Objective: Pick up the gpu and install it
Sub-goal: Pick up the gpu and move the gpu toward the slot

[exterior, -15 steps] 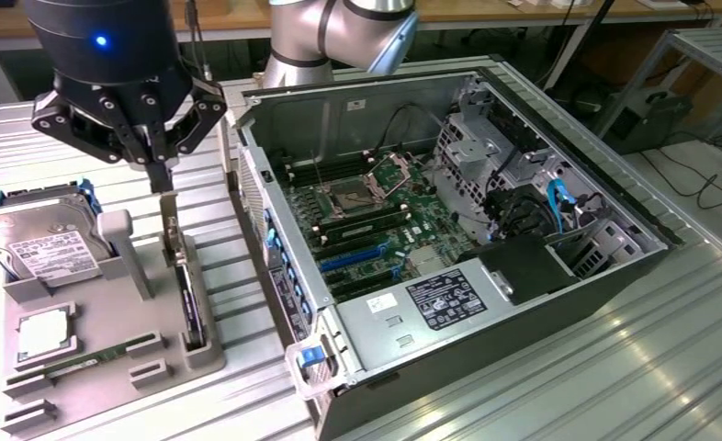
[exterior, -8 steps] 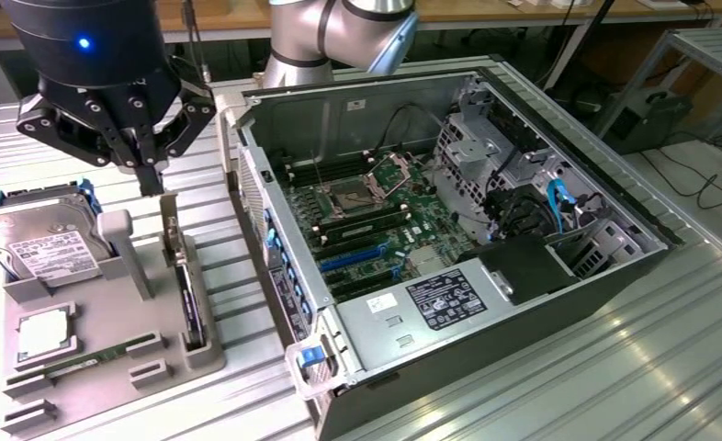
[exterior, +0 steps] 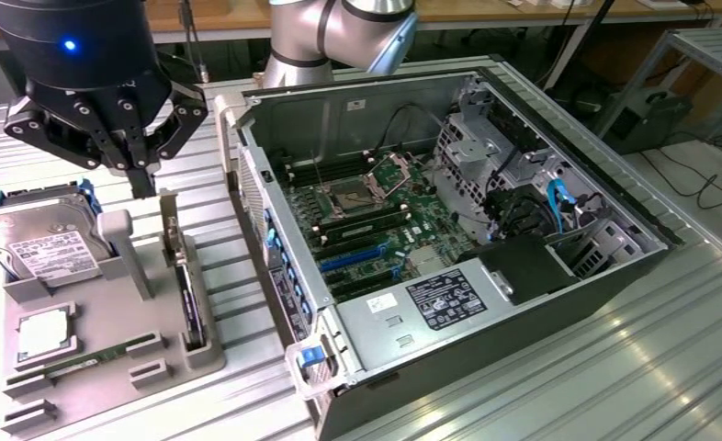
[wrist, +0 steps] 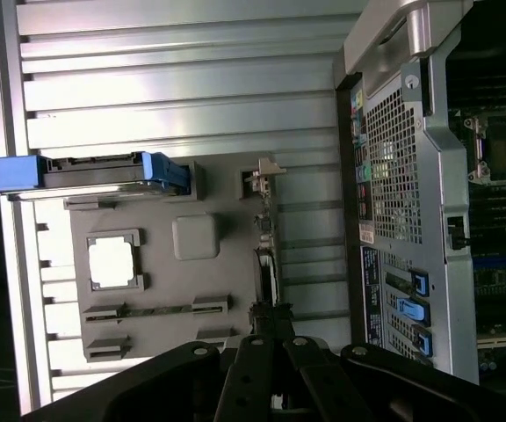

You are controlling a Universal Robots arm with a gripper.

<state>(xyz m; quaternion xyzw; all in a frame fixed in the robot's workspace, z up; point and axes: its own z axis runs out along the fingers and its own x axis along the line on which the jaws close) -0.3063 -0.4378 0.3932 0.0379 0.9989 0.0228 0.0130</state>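
The gpu (exterior: 187, 296) stands on its thin edge in a slot along the right side of a grey holder tray (exterior: 116, 317), its silver bracket end toward the back. In the wrist view the gpu (wrist: 267, 264) is an edge-on dark strip straight ahead of my fingertips. My gripper (exterior: 141, 179) hangs above the back end of the tray, a little behind and above the card and apart from it. Its dark fingers come together at the tips with nothing between them, and they reach toward the card in the wrist view (wrist: 266, 318).
The open computer case (exterior: 276, 276) lies to the exterior view's right, with the motherboard (exterior: 374, 216) and blue slots (exterior: 351, 259) exposed. On the tray are a silver hard drive (exterior: 42, 246) in a blue frame, a processor chip (exterior: 45, 333) and a memory stick (exterior: 92, 356).
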